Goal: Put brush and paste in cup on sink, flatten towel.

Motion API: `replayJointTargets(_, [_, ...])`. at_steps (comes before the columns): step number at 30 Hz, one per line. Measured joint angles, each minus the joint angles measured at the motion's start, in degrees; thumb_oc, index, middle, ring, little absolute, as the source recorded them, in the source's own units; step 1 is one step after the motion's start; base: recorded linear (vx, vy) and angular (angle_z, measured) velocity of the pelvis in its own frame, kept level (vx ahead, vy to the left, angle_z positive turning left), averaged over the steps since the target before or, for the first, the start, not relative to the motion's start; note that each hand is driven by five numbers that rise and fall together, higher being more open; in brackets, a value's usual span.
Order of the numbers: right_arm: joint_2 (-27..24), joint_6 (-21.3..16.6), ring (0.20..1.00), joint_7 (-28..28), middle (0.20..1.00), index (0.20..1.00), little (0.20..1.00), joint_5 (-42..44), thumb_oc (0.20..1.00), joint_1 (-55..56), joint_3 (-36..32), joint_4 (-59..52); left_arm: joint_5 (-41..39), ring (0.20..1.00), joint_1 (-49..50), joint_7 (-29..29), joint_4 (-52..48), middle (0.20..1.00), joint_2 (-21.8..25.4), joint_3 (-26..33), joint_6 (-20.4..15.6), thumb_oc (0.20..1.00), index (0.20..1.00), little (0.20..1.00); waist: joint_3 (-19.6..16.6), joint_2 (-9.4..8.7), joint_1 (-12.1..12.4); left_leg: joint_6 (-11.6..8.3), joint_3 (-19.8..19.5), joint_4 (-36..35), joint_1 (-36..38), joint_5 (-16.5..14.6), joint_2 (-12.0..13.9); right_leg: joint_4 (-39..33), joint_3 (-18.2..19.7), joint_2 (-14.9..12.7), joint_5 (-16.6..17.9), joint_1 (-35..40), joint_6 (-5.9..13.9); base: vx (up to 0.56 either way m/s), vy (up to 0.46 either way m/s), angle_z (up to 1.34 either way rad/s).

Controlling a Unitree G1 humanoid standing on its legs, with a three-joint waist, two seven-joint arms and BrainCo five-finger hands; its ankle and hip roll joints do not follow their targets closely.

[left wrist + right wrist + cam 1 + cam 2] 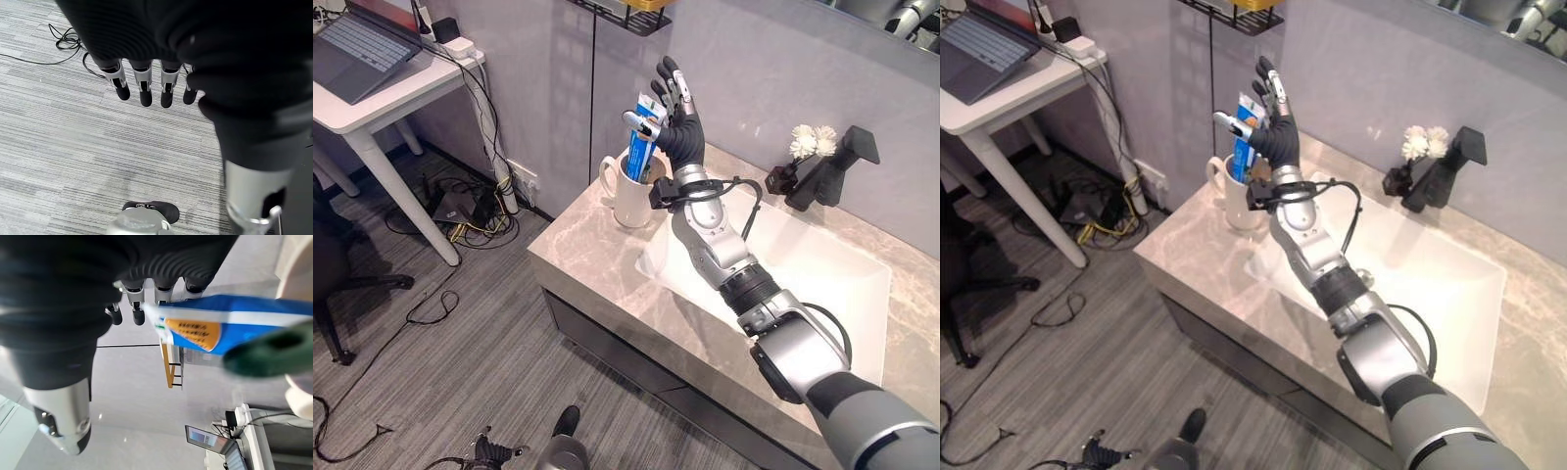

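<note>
Toothpaste tube upright in white cup, upper centre of frame. Right hand just beside it, fingers splayed, clamping nothing. Left hand low over floor, fingers relaxed.

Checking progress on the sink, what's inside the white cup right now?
The blue toothpaste tube stands in the white cup, with the right hand open beside its top. The hand and wrist leave most of the cup's mouth in view.
</note>
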Motion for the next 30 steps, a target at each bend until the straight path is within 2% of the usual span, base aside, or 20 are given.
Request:
replayJointTargets(4, [-2.4,1.53,1.0,-3.49,1.0,1.0,1.0,-8.37,1.0,-0.1,-0.31,-9.53,0.06,1.0,-0.15,-0.11,-0.57,1.0,-0.31,0.02,0.21,1.0,1.0,1.0,0.71,1.42,-1.52,-0.11,2.2,-0.01,3.79,-0.29,0.05,-0.01,2.13,-0.2,0.22,2.64,0.12,-0.02,-0.01,-0.25])
replayJointTargets(8, [-7.73,1.34,1.0,-5.2,1.0,1.0,1.0,-14.85,1.0,0.14,-3.38,-19.98,1.0,1.0,-0.57,-0.34,-3.83,1.0,-0.94,-0.34,0.31,1.0,1.0,1.0,-0.63,4.09,-5.84,0.1,4.83,-0.03,5.77,-0.57,0.49,0.0,4.9,-0.02,1.17,2.85,-0.18,-0.03,-0.005,-0.29])
replayJointTargets(10, [-15.05,2.59,1.0,-5.06,1.0,1.0,1.0,-18.54,1.0,2.13,-4.16,-27.12,2.0,1.0,-0.38,-0.41,-5.7,1.0,-0.91,-0.06,0.34,1.0,1.0,1.0,-1.01,4.7,-7.44,0.33,5.59,-0.04,6.15,-0.68,0.51,0.0,5.88,-0.01,1.39,2.76,-0.11,0.0,0.008,-0.38])
replayJointTargets(12, [-30.18,2.17,1.0,-5.26,1.0,1.0,1.0,-26.56,1.0,7.05,-8.81,-36.54,3.32,1.0,1.27,-1.93,-5.85,1.0,-1.68,-0.18,0.23,1.0,1.0,1.0,-3.05,6.45,-13.13,0.8,8.73,-0.06,7.82,-1.21,1.01,0.01,9.12,0.02,1.96,2.54,-0.03,0.0,0.004,-0.66])
replayJointTargets(15, [-38.31,1.9,1.0,-6.91,1.0,1.0,1.0,-30.11,1.0,14.79,-15.36,-39.57,5.64,1.0,1.75,-3.47,-4.81,1.0,-3.09,-0.58,-0.16,1.0,1.0,1.0,-5.38,8.57,-17.53,0.68,11.15,-0.01,9.29,-1.9,1.62,0.0,12.29,0.87,2.19,1.97,-0.25,0.0,0.026,-0.59])
replayJointTargets(16, [-38.31,0.29,1.0,-5.99,1.0,1.0,1.0,-29.88,1.0,22.51,-22.54,-40.17,6.38,1.0,2.81,-4.19,-4.99,1.0,-3.39,-0.57,-0.47,1.0,1.0,1.0,-6.06,8.62,-18.44,0.62,12.99,-0.07,9.59,-2.07,1.88,0.02,13.63,1.17,2.19,1.27,-0.24,-0.01,0.012,-0.76])
replayJointTargets(17, [-34.32,-0.1,1.0,-7.47,1.0,1.0,1.0,-26.93,1.0,32.81,-32.58,-38.65,6.31,1.0,3.91,-5.51,-4.31,1.0,-4.22,1.95,-1.26,1.0,1.0,1.0,-6.89,9.27,-20.75,0.37,15.44,-0.07,9.79,-2.38,2.56,0.01,16.61,1.94,2.73,-0.18,-0.69,0.0,0.005,-0.93])
replayJointTargets(18, [-35.55,0.58,1.0,-9.02,1.0,1.0,1.0,-26.71,1.0,39.18,-38.14,-36.29,6.15,1.0,4.43,-6.55,-3.11,1.0,-5.09,4.22,-1.22,1.0,1.0,1.0,-6.37,10.47,-23.62,0.39,16.53,-0.14,9.66,-2.4,2.86,-0.01,17.91,2.03,2.97,-1.07,-0.62,0.0,-0.013,-0.92])
replayJointTargets(19, [-38.62,0.29,1.0,-11.27,1.0,1.0,1.0,-27.12,1.0,48.27,-44.92,-32.38,4.86,1.0,4.15,-6.93,-2.63,1.0,-4.75,6.05,-1.25,1.0,1.0,1.0,-5.92,11.71,-24.94,0.38,17.35,-0.32,9.73,-2.42,3.09,-0.01,18.6,2.24,2.93,-1.54,-0.47,0.01,-0.033,-0.38])
replayJointTargets(20, [-40.03,-0.98,1.0,-14.25,1.0,1.0,1.0,-28.22,1.0,59.26,-53.66,-21.21,4.12,1.0,4.0,-7.1,-2.33,1.0,-4.0,6.28,-1.57,1.0,1.0,1.0,-5.88,12.11,-24.73,0.38,17.44,-0.31,9.53,-2.42,3.26,-0.02,18.78,2.39,2.79,-1.96,-0.31,0.01,-0.062,-0.11])
replayJointTargets(21, [-37.82,1.61,1.0,-17.61,1.0,1.0,1.0,-27.56,1.0,66.99,-60.84,7.68,4.12,1.0,3.46,-7.19,-1.43,1.0,-3.66,6.22,-1.54,1.0,1.0,1.0,-5.95,12.14,-23.42,0.59,17.26,-0.29,8.62,-2.59,3.4,-0.02,18.57,2.56,2.7,-2.57,-0.3,-0.01,-0.087,0.04])
replayJointTargets(22, [-34.67,5.09,1.0,-18.67,1.0,1.0,1.0,-25.11,1.0,68.99,-62.54,21.52,4.0,1.0,3.58,-7.6,-0.74,1.0,-3.55,6.28,-1.44,1.0,1.0,1.0,-5.67,12.21,-23.15,0.61,17.13,-0.29,7.74,-2.56,3.58,-0.01,18.51,2.78,2.8,-3.15,-0.41,-0.01,-0.092,0.02])
replayJointTargets(23, [-29.67,7.3,1.0,-19.33,1.0,1.0,1.0,-22.62,1.0,70.97,-61.7,28.4,3.73,1.0,4.79,-7.92,0.0,1.0,-3.42,6.27,-1.11,1.0,1.0,1.0,-4.9,13.08,-23.67,0.09,17.11,-0.06,7.68,-2.15,3.88,0.0,18.44,3.16,2.98,-3.19,-0.66,-0.06,-0.105,-0.1])
replayJointTargets(24, [-23.29,8.92,1.0,-19.11,1.0,1.0,1.0,-19.65,1.0,72.71,-56.32,37.08,2.17,1.0,5.99,-8.85,0.08,1.0,-3.71,5.98,-0.42,1.0,1.0,1.0,-3.94,14.7,-24.75,-0.03,17.15,-0.17,7.84,-2.1,4.15,-0.02,18.39,3.39,3.04,-3.11,-0.87,-0.04,-0.07,-0.07])
replayJointTargets(25, [-21.36,9.58,1.0,-18.31,1.0,1.0,1.0,-18.45,1.0,72.1,-53.15,42.12,1.89,1.0,5.87,-9.13,-0.03,1.0,-3.87,5.46,-0.39,1.0,1.0,1.0,-3.6,15.28,-24.79,-0.13,17.06,-0.24,7.82,-2.03,4.19,-0.01,18.27,3.45,3.12,-3.01,-0.98,-0.05,-0.099,-0.08])
replayJointTargets(26, [-19.64,12.95,1.0,-15.5,1.0,1.0,1.0,-15.48,1.0,68.82,-45.64,49.05,1.75,1.0,5.6,-9.64,0.04,1.0,-4.07,3.91,-0.23,1.0,1.0,1.0,-3.24,16.1,-25.28,-0.1,17.23,-0.31,7.81,-2.1,4.18,-0.01,18.39,3.42,3.32,-3.11,-1.18,-0.04,-0.079,-0.01])
replayJointTargets(27, [-18.38,13.98,1.0,-13.28,1.0,1.0,1.0,-14.9,1.0,67.76,-42.93,48.69,1.77,1.0,5.31,-10.12,0.07,1.0,-4.36,3.16,-0.21,1.0,1.0,1.0,-2.99,16.64,-25.44,0.08,17.1,-0.31,7.79,-2.2,4.12,-0.02,18.36,3.32,3.51,-3.12,-1.18,-0.07,-0.097,0.07])
replayJointTargets(28, [-15.12,14.15,1.0,-9.83,1.0,1.0,1.0,-15.54,1.0,65.97,-31.81,49.73,1.78,1.0,3.66,-10.66,-0.09,1.0,-4.63,0.79,-0.35,1.0,1.0,1.0,-2.9,16.76,-24.09,0.06,16.16,-0.34,7.46,-2.18,4.12,-0.18,17.98,3.27,3.48,-2.99,-1.33,-0.07,-0.058,0.18])
replayJointTargets(29, [-13.65,14.5,1.0,-6.85,1.0,1.0,1.0,-16.22,1.0,64.62,-26.27,47.84,1.86,1.0,2.83,-11.32,-0.43,1.0,-4.58,0.72,-0.79,1.0,1.0,1.0,-2.77,16.38,-23.6,-0.01,15.72,-0.33,7.09,-2.06,4.2,-0.44,17.93,3.39,3.46,-3.23,-1.41,-0.07,-0.045,0.22])
replayJointTargets(30, [-10.86,14.12,1.0,-2.14,1.0,1.0,1.0,-18.97,1.0,63.14,-15.64,40.92,1.87,1.0,2.4,-11.84,-2.36,1.0,-4.37,-0.32,-0.75,1.0,1.0,1.0,-2.5,16.02,-22.52,0.01,15.46,-0.35,6.34,-2.05,4.59,-0.48,17.91,3.59,3.49,-3.87,-1.44,-0.03,-0.027,0.13])
